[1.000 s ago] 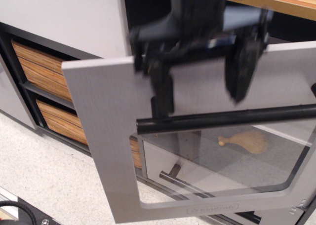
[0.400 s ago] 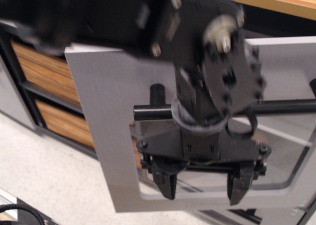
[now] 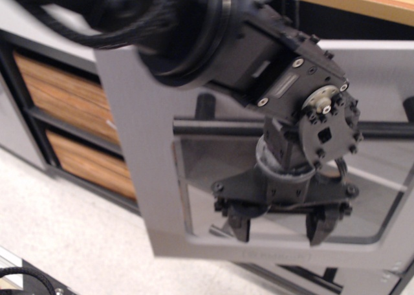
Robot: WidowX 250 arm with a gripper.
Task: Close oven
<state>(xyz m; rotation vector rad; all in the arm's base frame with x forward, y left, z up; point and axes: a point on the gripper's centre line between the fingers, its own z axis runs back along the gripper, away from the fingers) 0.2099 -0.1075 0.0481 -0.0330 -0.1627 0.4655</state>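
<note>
The oven's light-grey door [image 3: 139, 159] fills the middle of the view, still swung out from the cabinet. Its black bar handle [image 3: 207, 127] runs across above the clear window [image 3: 207, 185]. My black arm reaches in from the upper left and covers much of the door. My gripper [image 3: 281, 229] points down in front of the lower part of the window, just above the door's bottom frame. Its two fingers stand apart with nothing between them. I cannot tell whether it touches the door. The oven's inside is mostly hidden.
Two wood-grain drawers [image 3: 68, 98] sit in the dark cabinet frame at the left. A wooden counter edge [image 3: 362, 0] runs along the top right. A pale speckled floor [image 3: 58, 237] lies below. A black cable [image 3: 19, 275] shows at the bottom left corner.
My arm swung down from in front of the door's upper part to in front of the window, then drew back slightly. The door's left edge shifted right; the door looks closer to the cabinet.
</note>
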